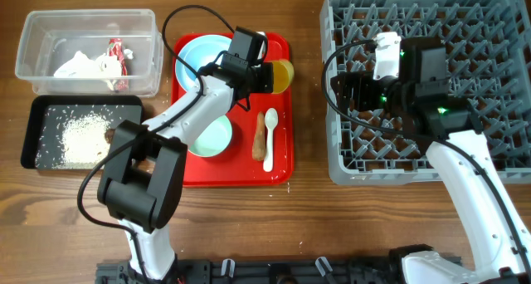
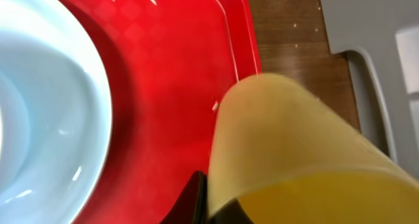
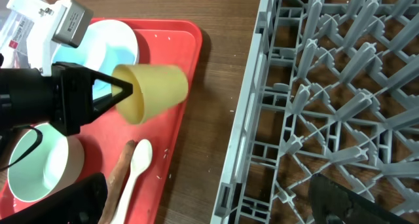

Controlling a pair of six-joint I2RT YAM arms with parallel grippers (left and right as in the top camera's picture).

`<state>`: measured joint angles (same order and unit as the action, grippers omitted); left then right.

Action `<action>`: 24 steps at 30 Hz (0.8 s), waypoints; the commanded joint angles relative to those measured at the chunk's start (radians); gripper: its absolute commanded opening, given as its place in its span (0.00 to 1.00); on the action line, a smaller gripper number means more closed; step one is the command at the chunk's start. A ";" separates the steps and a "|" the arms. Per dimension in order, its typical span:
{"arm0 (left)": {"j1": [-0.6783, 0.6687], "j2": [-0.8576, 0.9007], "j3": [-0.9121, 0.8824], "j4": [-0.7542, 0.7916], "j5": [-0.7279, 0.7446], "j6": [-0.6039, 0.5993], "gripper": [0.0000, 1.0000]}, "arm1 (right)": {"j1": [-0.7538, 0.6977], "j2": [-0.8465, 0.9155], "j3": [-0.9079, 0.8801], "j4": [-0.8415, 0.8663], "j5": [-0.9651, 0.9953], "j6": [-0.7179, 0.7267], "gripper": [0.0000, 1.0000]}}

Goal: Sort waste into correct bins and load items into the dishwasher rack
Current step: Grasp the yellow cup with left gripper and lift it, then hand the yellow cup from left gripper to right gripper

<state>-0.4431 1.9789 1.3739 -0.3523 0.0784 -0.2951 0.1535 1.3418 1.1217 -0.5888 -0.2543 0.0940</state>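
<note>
While the cup (image 3: 154,90) is pinched at its rim by the left gripper (image 3: 123,92), its base is pointed sideways toward the rack (image 3: 314,86); the right gripper (image 1: 342,91) is spread.

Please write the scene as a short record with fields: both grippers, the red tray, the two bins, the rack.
left gripper: shut on the yellow cup, held on its side over the red tray
right gripper: over the rack, left part; open
on red tray: blue plate, green bowl, white spoon, brown stick
clear tub: tissue, wrapper
black tray: rice, brown lump
rack: no dishes visible in it
</note>
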 commanded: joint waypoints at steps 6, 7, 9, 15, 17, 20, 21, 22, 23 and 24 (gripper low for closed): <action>0.116 -0.086 0.005 -0.082 0.383 -0.005 0.04 | 0.000 0.010 0.015 0.018 -0.063 0.014 1.00; 0.157 -0.109 0.005 -0.082 0.494 -0.005 0.04 | 0.000 0.010 0.015 0.032 -0.101 0.013 0.99; 0.246 -0.142 0.005 -0.083 0.772 -0.005 0.04 | 0.000 0.012 0.015 0.095 -0.214 0.014 1.00; 0.369 -0.145 0.005 -0.082 1.320 -0.005 0.04 | 0.000 0.109 0.015 0.380 -0.606 0.018 1.00; 0.366 -0.145 0.005 -0.082 1.443 -0.005 0.04 | 0.000 0.176 0.015 0.495 -0.752 0.066 1.00; 0.367 -0.146 0.005 -0.083 1.499 -0.005 0.04 | 0.000 0.226 0.015 0.627 -0.949 0.069 1.00; 0.367 -0.145 0.005 -0.083 1.499 -0.005 0.04 | 0.000 0.227 0.015 0.643 -0.981 0.065 1.00; 0.367 -0.145 0.005 -0.087 1.499 -0.005 0.04 | 0.000 0.227 0.015 0.657 -1.007 0.063 1.00; 0.367 -0.146 0.005 -0.088 1.499 -0.006 0.04 | 0.000 0.227 0.015 0.668 -1.022 0.062 1.00; 0.365 -0.145 0.005 -0.095 1.499 -0.006 0.04 | 0.000 0.227 0.015 0.676 -1.028 0.062 1.00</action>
<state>-0.0765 1.8488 1.3739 -0.4385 1.5181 -0.2985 0.1535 1.5604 1.1267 0.0696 -1.1610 0.1570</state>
